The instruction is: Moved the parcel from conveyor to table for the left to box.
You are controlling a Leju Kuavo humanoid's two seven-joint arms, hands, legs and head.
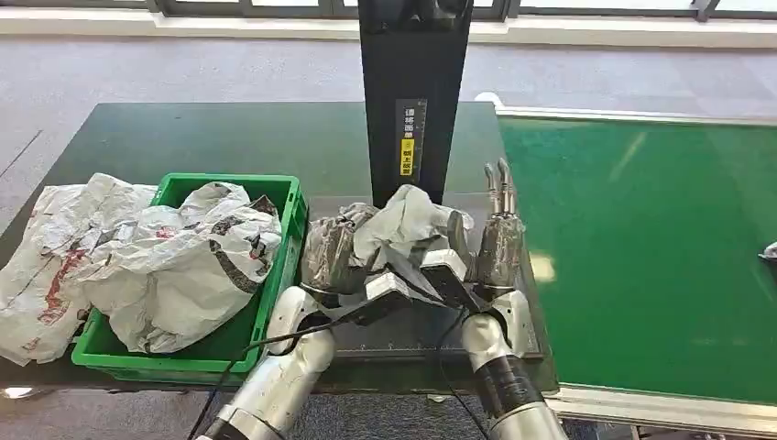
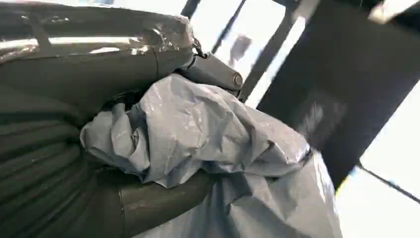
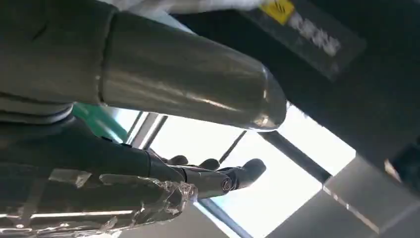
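The left hand clamps the grey parcel over the counter; the right hand is empty, fingers apart (boxing in the green crate remains).

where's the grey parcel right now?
Head view: the parcel is in the left hand, over the dark table, between the green bin and the right hand.

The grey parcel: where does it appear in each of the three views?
Head view: centre, grey parcel gripped by the left hand.
Left wrist view: centre and lower right.
Right wrist view: cannot tell.
Shared landmark: black post.
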